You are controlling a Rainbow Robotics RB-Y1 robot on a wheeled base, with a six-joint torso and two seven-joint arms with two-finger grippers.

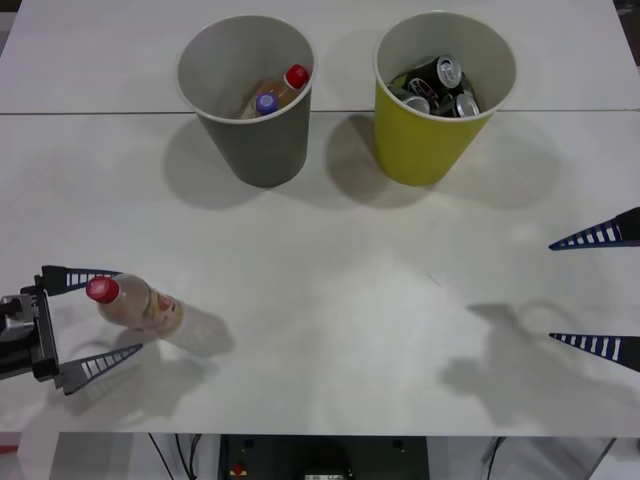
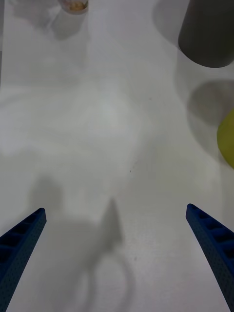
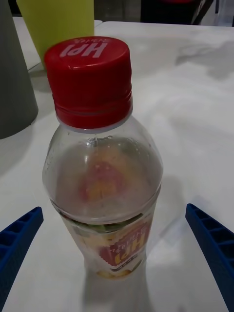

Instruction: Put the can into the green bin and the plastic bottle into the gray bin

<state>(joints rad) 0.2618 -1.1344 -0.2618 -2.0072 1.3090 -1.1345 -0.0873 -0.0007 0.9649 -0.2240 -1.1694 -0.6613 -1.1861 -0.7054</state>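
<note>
Plastic bottle (image 1: 138,305) stood upright on the worktop (image 1: 330,300) at your robot's near left, red cap (image 3: 90,78) up, between the spread fingers of the left claw (image 1: 88,325), which you had open around it with neither finger seen touching it. So you had not yet gripped it, and I judged the carry to the gray bin (image 1: 247,95) was all left to do. That bin sat at the far side, well apart from the bottle, and already held a purple-capped bottle (image 1: 265,103) and an orange-tinted red-capped bottle (image 1: 290,82). Beside it the green bin (image 1: 440,95) held several dark cans (image 1: 440,85); no loose can lay on the worktop, so you could take the can half as probably done. Your right claw (image 1: 598,290) hung open and empty over bare worktop at the right. Hard to make out: how many cans lay in the green bin, since they overlapped and the bin wall hid the lower ones. The front view's edge cut off the right claw's base and arm, and the bottle's label read only in part.
</note>
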